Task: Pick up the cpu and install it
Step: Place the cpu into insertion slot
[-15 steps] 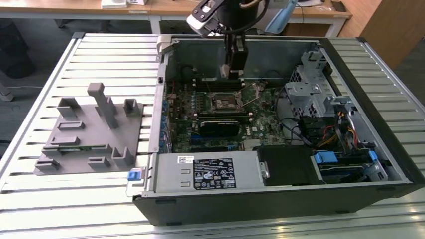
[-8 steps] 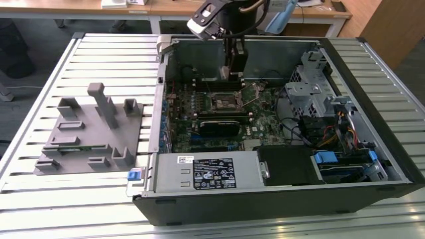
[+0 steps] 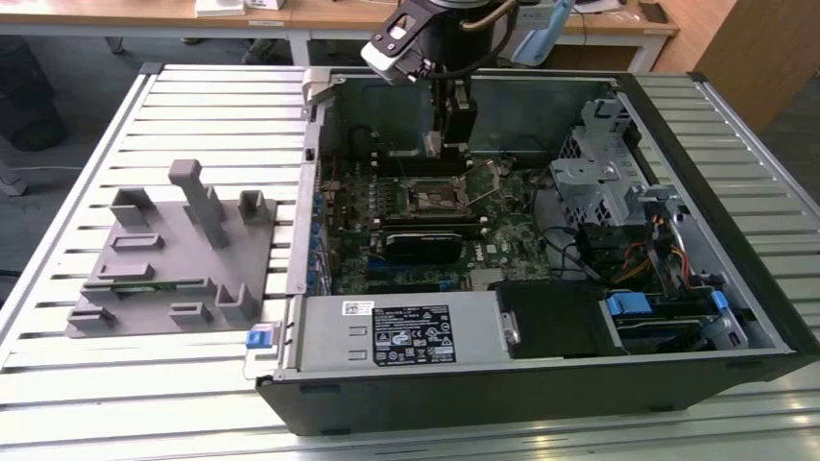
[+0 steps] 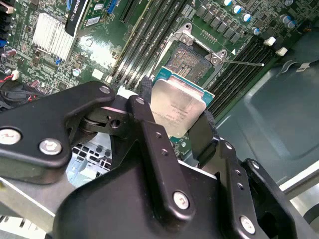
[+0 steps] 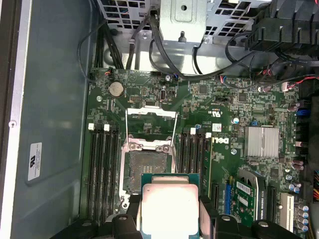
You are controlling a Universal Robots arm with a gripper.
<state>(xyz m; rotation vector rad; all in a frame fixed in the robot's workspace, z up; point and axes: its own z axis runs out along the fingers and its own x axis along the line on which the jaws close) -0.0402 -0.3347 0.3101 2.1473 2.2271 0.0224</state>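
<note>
Exterior view, upper centre: gripper (image 3: pixel 443 146) pinches the cpu (image 5: pixel 169 209) by opposite edges, level near the open socket (image 5: pixel 144 172), likely keeping contacts untouched and aligned.

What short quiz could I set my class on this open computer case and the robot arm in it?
1. True or false: the small square silver-topped cpu already sits in the open motherboard socket.
2. Multiple choice: the jaws are shut on A) a memory stick, B) the cpu, C) nothing.
3. Fill in: the grey plastic fixture stands outside the black computer case, on the exterior view's ____.
Key: 1 false; 2 B; 3 left.
</note>
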